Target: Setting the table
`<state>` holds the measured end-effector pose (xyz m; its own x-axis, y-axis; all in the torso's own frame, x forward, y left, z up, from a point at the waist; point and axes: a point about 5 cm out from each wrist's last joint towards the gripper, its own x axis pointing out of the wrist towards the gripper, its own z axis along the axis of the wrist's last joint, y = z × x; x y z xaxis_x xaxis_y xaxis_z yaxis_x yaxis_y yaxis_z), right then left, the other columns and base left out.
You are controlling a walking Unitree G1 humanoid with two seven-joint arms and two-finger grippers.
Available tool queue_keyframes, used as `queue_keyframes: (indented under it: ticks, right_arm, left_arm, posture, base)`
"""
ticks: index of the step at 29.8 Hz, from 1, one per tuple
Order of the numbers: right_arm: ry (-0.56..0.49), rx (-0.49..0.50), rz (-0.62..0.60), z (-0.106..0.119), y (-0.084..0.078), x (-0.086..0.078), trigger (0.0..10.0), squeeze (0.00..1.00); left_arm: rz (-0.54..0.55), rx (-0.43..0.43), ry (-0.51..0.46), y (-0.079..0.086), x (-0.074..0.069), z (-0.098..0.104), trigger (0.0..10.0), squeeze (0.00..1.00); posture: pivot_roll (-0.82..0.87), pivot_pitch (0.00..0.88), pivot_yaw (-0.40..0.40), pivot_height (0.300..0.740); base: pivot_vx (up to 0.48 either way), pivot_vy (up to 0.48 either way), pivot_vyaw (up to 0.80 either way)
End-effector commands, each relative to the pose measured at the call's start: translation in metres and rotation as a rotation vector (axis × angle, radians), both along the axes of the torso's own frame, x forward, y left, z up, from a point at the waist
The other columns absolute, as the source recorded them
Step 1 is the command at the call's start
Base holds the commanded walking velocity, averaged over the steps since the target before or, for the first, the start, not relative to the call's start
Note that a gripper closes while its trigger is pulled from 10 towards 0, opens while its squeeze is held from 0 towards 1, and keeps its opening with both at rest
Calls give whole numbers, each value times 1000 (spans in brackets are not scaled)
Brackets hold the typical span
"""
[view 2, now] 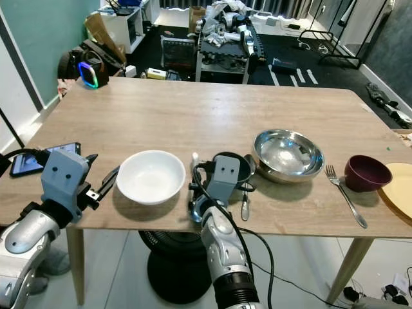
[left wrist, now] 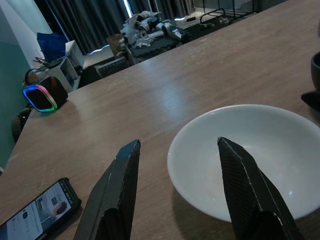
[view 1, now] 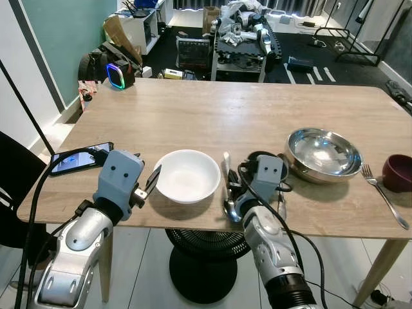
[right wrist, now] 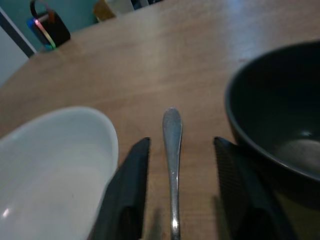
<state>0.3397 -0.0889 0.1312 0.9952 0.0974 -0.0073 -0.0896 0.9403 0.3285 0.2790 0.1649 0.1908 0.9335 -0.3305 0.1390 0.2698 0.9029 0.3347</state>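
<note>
Wooden table [view 1: 212,116]: four bowls, one fork [view 1: 384,195], one spoon [right wrist: 172,150] between released right pincer [right wrist: 178,185]; left pincer [left wrist: 182,187] released.

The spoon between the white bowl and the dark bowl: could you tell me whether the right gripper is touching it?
Apart. In the right wrist view the spoon lies between the open fingers, wood showing either side.

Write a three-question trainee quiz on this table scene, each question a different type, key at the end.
1. True or false: the white bowl holds food.
2. Which lies between the right gripper's open fingers? A) fork B) spoon C) phone
3. Fill in: the fork lies between the steel bowl and the ____ bowl.

Key
1. False; it is empty.
2. B; the spoon handle runs between them, beside the black bowl.
3. Maroon.
</note>
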Motion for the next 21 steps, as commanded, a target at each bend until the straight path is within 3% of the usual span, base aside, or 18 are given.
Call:
queue_keyframes:
  ticks: [1, 5, 6, 7, 8, 16, 21]
  right_arm:
    - [-21, 41, -1, 5, 5, -1, 10000, 1000]
    - [-64, 51, -9, 14, -1, -2, 10000, 1000]
    - [-93, 45, -12, 19, -8, -4, 10000, 580]
    - [-93, 45, -12, 19, -8, -4, 10000, 580]
    - [-105, 41, -7, 22, -11, -6, 10000, 0]
    - [-201, -115, 90, 35, -29, -25, 10000, 0]
    - [-229, -163, 64, 39, -40, -27, 10000, 0]
  left_arm:
    - [-6, 0, 16, -2, -1, -3, 10000, 0]
    - [-13, -1, 16, -3, -1, -3, 10000, 0]
    - [-14, -1, 17, -3, -1, -4, 10000, 0]
    - [-14, -1, 17, -3, -1, -4, 10000, 0]
    - [-14, -1, 18, -3, -1, -4, 10000, 0]
    - [-22, -4, 23, -5, -1, -6, 10000, 0]
    - [-24, -5, 22, -6, 0, -6, 10000, 0]
  posture:
    - [102, 31, 47, 740]
    - [96, 27, 48, 740]
    - [95, 27, 48, 740]
    - [95, 27, 48, 740]
    - [91, 27, 47, 740]
    - [72, 26, 45, 740]
    - [67, 24, 44, 740]
  base:
    - [0, 0, 0]
    - [0, 0, 0]
    - [0, 0, 0]
    - [0, 0, 0]
    - [0, 0, 0]
    - [0, 0, 0]
    - [0, 0, 0]
